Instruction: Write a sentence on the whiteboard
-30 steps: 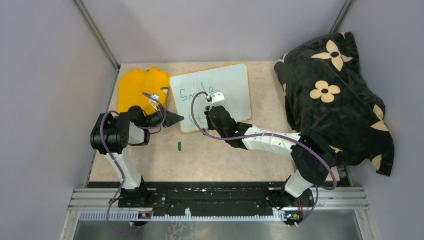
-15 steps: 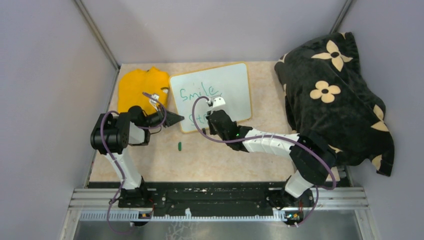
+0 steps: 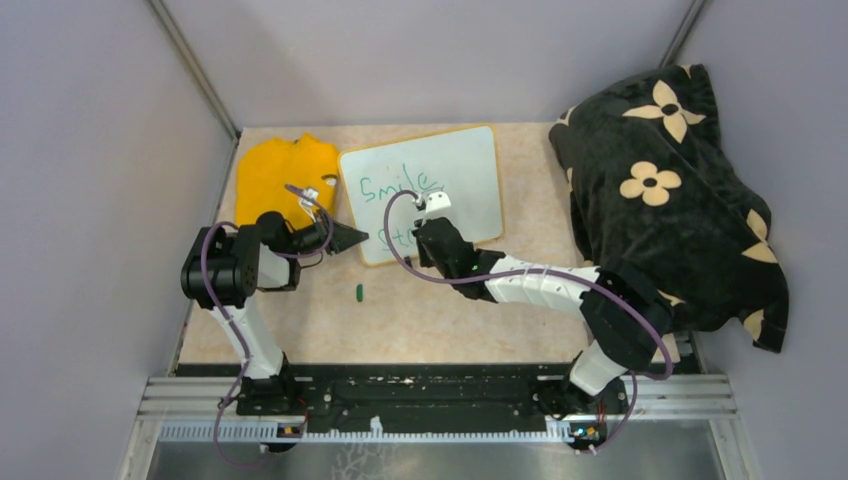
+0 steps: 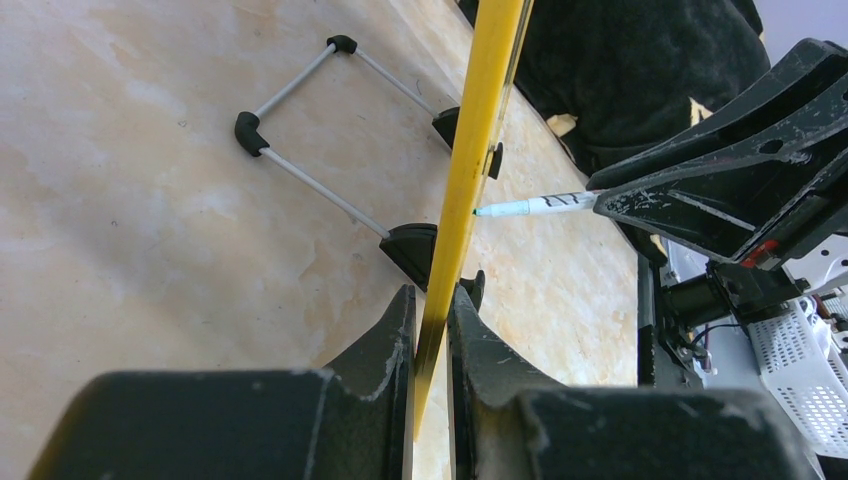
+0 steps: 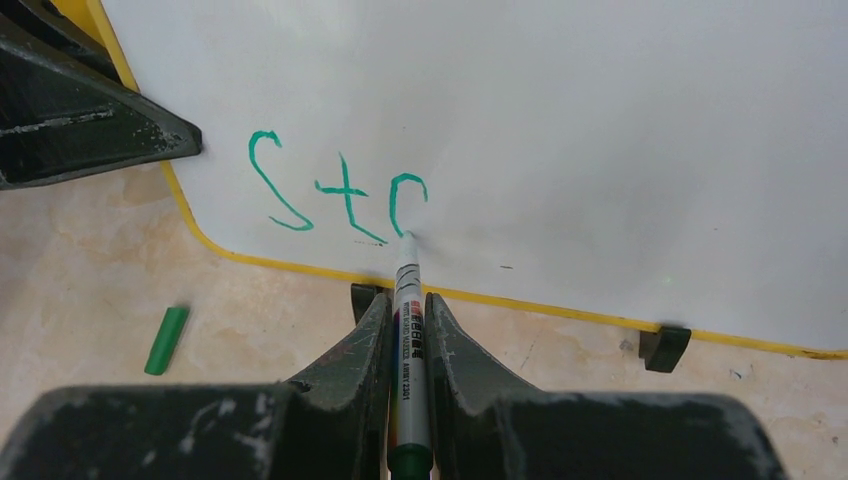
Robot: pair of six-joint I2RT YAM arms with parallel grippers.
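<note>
The whiteboard (image 3: 450, 170) stands propped at the back of the table; it also fills the right wrist view (image 5: 560, 120). Green writing reads "Smile," (image 3: 398, 186) on the upper line and "Stc" (image 5: 335, 195) on the lower line. My right gripper (image 5: 408, 315) is shut on a white marker (image 5: 407, 330) whose green tip touches the board at the foot of the "c". My left gripper (image 4: 432, 305) is shut on the whiteboard's yellowish frame edge (image 4: 475, 160) at its left side. In the top view the right gripper (image 3: 428, 238) covers part of the lower line.
A folded yellow cloth (image 3: 280, 170) lies left of the board. A green marker cap (image 3: 358, 292) lies on the table in front of it, also seen in the right wrist view (image 5: 166, 340). A black flowered blanket (image 3: 670, 190) is heaped at the right. The board's wire stand (image 4: 300, 130) shows behind it.
My right gripper moved slightly down at the lower line. The left gripper has kept its hold on the board's edge.
</note>
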